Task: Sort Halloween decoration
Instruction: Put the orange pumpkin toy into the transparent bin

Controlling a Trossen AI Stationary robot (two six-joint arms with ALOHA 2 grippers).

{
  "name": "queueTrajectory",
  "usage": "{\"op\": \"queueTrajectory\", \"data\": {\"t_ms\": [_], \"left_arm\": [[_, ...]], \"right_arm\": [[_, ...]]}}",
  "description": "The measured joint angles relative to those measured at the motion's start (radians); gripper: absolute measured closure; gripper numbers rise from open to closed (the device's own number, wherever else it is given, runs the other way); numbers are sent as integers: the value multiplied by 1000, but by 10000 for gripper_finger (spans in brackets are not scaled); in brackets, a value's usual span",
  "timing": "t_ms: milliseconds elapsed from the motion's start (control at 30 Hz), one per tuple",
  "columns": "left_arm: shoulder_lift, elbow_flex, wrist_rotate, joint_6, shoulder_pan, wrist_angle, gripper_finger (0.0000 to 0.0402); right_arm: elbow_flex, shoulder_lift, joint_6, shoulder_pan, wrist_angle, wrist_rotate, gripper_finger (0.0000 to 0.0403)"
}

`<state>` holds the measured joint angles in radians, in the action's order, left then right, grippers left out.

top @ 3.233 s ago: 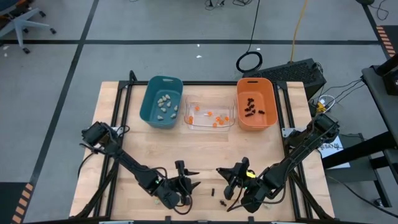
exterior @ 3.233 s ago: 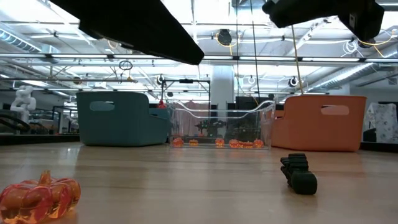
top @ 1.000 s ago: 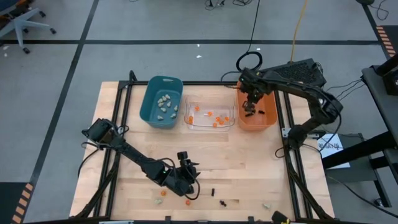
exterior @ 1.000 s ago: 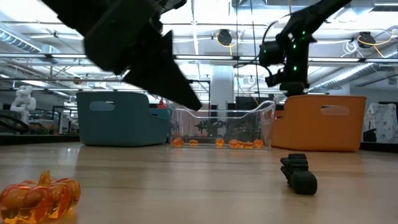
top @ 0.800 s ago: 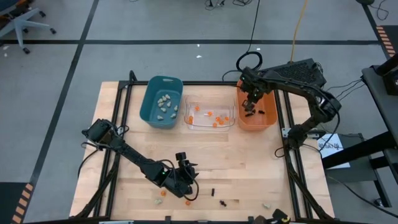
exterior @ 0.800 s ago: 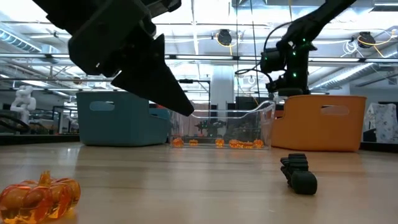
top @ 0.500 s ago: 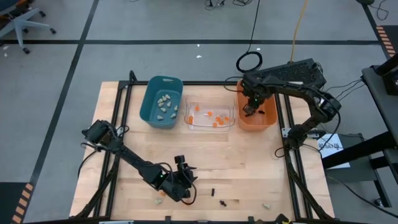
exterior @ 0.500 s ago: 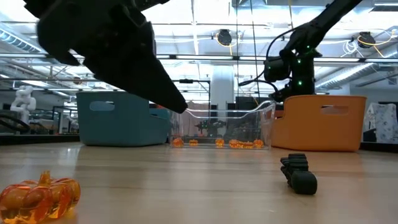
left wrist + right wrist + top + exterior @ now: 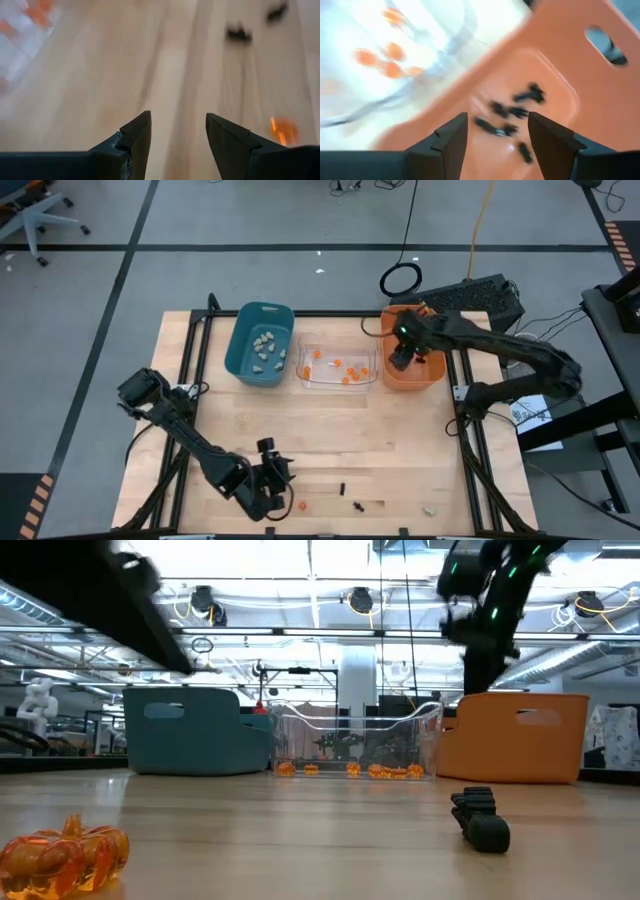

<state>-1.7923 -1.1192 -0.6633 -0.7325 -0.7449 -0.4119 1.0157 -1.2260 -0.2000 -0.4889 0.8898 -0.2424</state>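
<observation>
The Halloween decoration lies partly loose near the table's front edge: an orange trinket (image 9: 302,505) (image 9: 284,131), two black spidery ones (image 9: 341,489) (image 9: 357,505) and a pale lump (image 9: 430,510). My left gripper (image 9: 280,475) (image 9: 178,131) hovers open just left of them, over bare wood, with nothing between its fingers. My right gripper (image 9: 398,363) (image 9: 497,131) stands open above the orange bin (image 9: 412,348). Several black trinkets (image 9: 512,112) lie on that bin's floor.
A teal bin (image 9: 260,343) with pale lumps, a clear bin (image 9: 336,364) with orange trinkets and the orange bin stand in a row at the table's far side. Bare wood lies between the bins and the loose trinkets.
My left gripper has gone toward the table's near left corner, away from the loose trinkets. My right arm has swung its elbow toward the right edge, while its gripper has moved from near the table's front edge to over the orange bin.
</observation>
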Motion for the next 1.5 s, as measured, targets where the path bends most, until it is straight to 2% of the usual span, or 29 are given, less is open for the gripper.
{"op": "queueTrajectory", "data": {"t_ms": [133, 267, 367, 500, 667, 867, 1033, 1267, 1500], "left_arm": [[6, 0, 96, -112, -49, -125, 214], [6, 0, 129, -244, -99, -226, 214], [6, 0, 155, -327, -130, -236, 214], [6, 0, 185, -413, -171, -221, 214], [-1, 0, 165, -450, -217, -211, 214], [-42, 0, 158, -514, -222, -194, 214], [-76, 0, 133, -519, -225, -197, 214], [-103, 0, 101, -519, -226, -197, 214], [-138, 0, 115, -519, -227, -195, 215]], "right_arm": [[-37, 128, -54, 188, -75, -36, 213], [-147, 236, -85, 389, -252, -77, 213], [-244, 284, -140, 531, -394, -114, 213], [-338, 282, -200, 710, -575, -198, 213], [-369, 180, -198, 884, -731, -328, 213], [-369, 15, -144, 986, -911, -360, 213], [-369, -90, -82, 1023, -1039, -361, 213], [-368, -160, -72, 1035, -1116, -361, 213], [-368, -166, -68, 1034, -1140, -365, 213]]}}
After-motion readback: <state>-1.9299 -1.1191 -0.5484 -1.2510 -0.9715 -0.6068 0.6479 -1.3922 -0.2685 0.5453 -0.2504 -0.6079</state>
